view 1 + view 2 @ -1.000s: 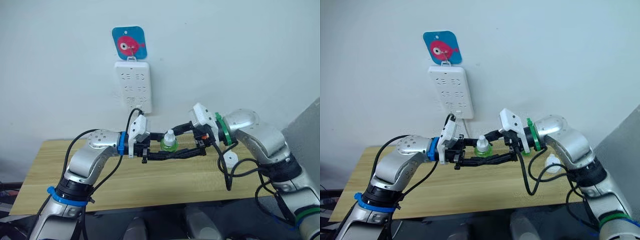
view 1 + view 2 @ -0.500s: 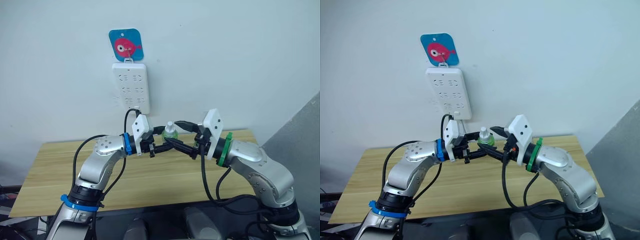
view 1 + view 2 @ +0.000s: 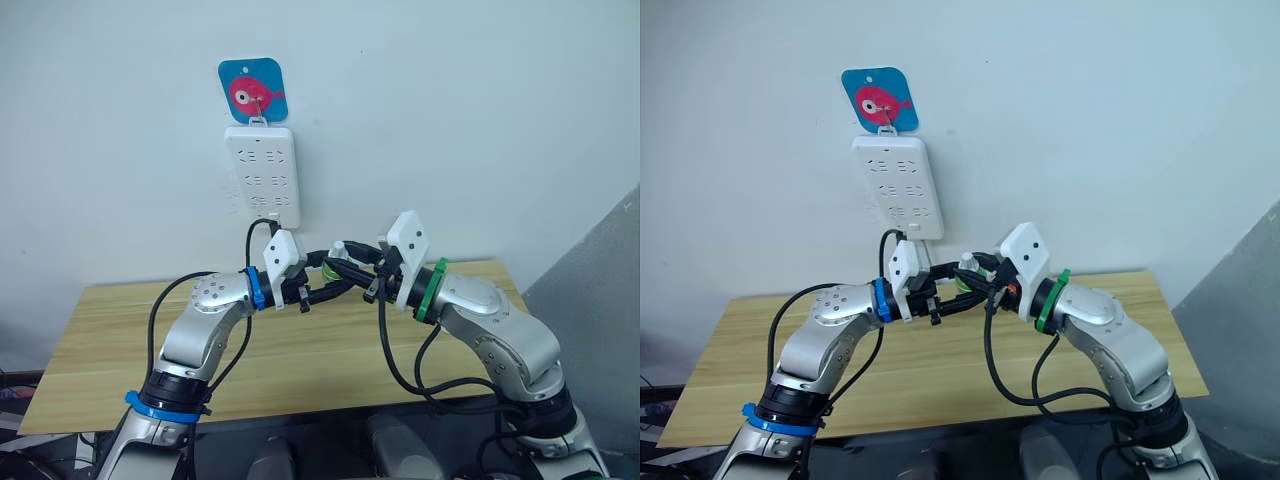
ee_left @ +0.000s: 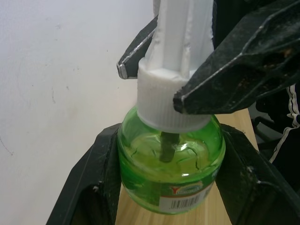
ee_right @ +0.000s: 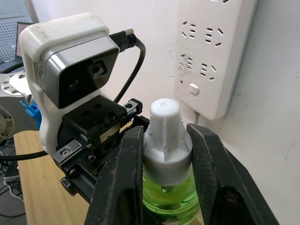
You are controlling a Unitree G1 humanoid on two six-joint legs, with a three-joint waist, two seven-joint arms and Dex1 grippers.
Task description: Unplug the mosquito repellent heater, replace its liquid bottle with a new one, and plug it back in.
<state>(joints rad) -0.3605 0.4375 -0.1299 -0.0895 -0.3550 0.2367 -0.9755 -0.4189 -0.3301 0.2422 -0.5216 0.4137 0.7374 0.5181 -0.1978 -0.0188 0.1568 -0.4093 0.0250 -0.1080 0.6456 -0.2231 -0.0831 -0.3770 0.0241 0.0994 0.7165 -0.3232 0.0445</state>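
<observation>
Bottle (image 4: 171, 173) of green liquid, small, light and slick, sits clamped by its belly in the left tool (image 4: 168, 187) while the right tool (image 5: 164, 154) pinches its white cap (image 5: 165, 131), the place to twist.

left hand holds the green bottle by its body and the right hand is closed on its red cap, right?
Not quite: the cap is white, not red, as the left wrist view shows. The left hand holds the green bottle by its body; the right hand grips the cap.

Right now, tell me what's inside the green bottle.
The green bottle holds clear liquid and a dark wick running down from the white cap. The wick's lower end fades from view in the liquid above the label.
</observation>
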